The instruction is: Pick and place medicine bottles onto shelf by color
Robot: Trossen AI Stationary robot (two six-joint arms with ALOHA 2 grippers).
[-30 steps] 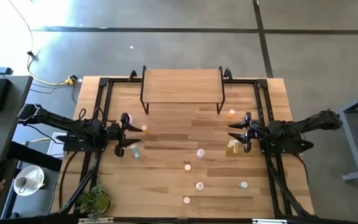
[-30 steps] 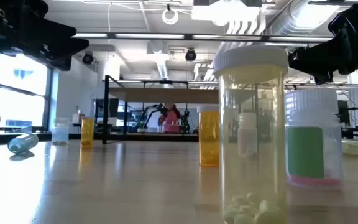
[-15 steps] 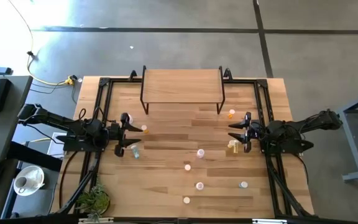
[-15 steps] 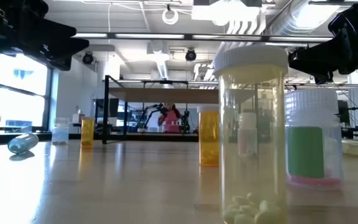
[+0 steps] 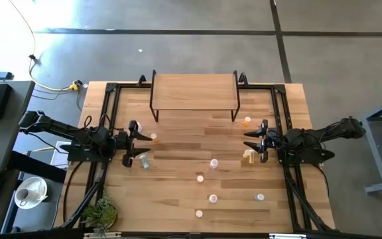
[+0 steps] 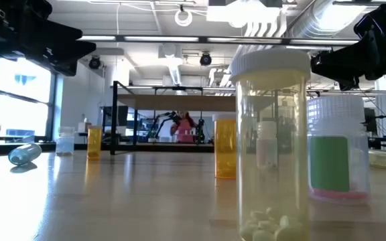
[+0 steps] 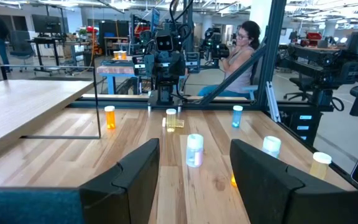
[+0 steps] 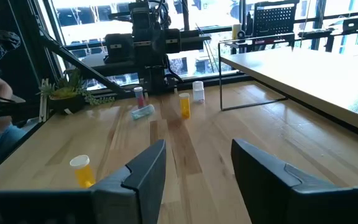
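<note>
- Nearest the front edge of the counter (image 5: 178, 199): a loose group of capped medicine bottles (image 5: 212, 198) stands upright, well apart from each other.
- One clear bottle with pale pills (image 6: 271, 147) sits right up against the low camera; a green-labelled bottle (image 6: 334, 150) stands just behind it.
- Mid-counter, left side: left gripper (image 5: 140, 142) hovers above the wood, fingers (image 7: 138, 177) apart, nothing between them. A pale blue bottle lying on its side (image 5: 143, 161) is just beside it, and an orange bottle (image 5: 154, 137) stands near.
- Mid-counter, right side: right gripper (image 5: 251, 141) also hovers, fingers (image 8: 145, 171) apart and empty. A yellowish bottle (image 5: 248, 156) is close by its tips; a second orange bottle (image 5: 247, 121) stands further back, near the shelf leg.
- The two arms face each other across the counter; neither touches a bottle.
- Far end: shelf (image 5: 193, 90) top is bare wood, with no bottle on it in any view.
- My read: the task looks unstarted. Every bottle I can see is on the counter, so all picks and the colour sorting remain.
- Likely first grabs: the bottles nearest each gripper.
</note>
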